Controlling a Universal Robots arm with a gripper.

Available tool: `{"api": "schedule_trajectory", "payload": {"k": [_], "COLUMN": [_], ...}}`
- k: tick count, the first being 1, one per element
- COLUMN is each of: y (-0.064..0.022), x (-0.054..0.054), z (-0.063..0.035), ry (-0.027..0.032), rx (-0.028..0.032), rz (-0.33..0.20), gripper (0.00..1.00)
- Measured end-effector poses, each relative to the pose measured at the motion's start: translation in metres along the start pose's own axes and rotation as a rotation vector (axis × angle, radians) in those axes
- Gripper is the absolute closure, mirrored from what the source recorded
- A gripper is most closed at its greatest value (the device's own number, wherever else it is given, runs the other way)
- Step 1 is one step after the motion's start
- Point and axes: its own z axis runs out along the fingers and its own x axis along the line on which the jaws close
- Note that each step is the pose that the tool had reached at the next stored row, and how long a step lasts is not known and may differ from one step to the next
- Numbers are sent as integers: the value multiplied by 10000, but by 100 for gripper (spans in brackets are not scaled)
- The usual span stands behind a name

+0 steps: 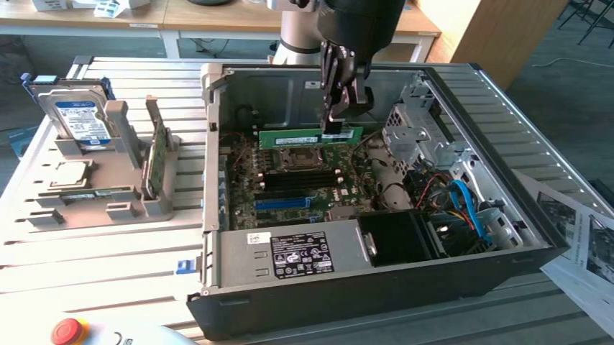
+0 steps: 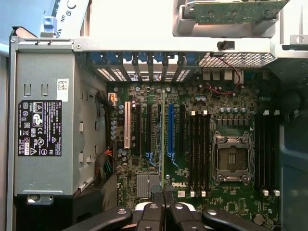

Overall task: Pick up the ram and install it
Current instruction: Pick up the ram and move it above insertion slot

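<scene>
Exterior view: black metal claw (image 1: 336, 126) clenched on thin, flat green ram (image 1: 290, 137) above the chip-studded motherboard (image 1: 287, 183).

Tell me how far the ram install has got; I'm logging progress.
Done: the ram is picked up, clamped in the fingers inside the case. In hand: it hangs over the motherboard. Left: seating it; the black slots are empty.

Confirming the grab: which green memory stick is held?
The stick inside the computer case, gripped by the fingers; the other stick stands in the grey rack outside.
</scene>
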Motion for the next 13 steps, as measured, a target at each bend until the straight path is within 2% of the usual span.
{"api": "schedule_trajectory", "payload": {"k": [13], "y": [-17], "x": [-41], "z": [0], "ry": [0], "rx": [-1], "rz": [-2], "gripper": [88]}}
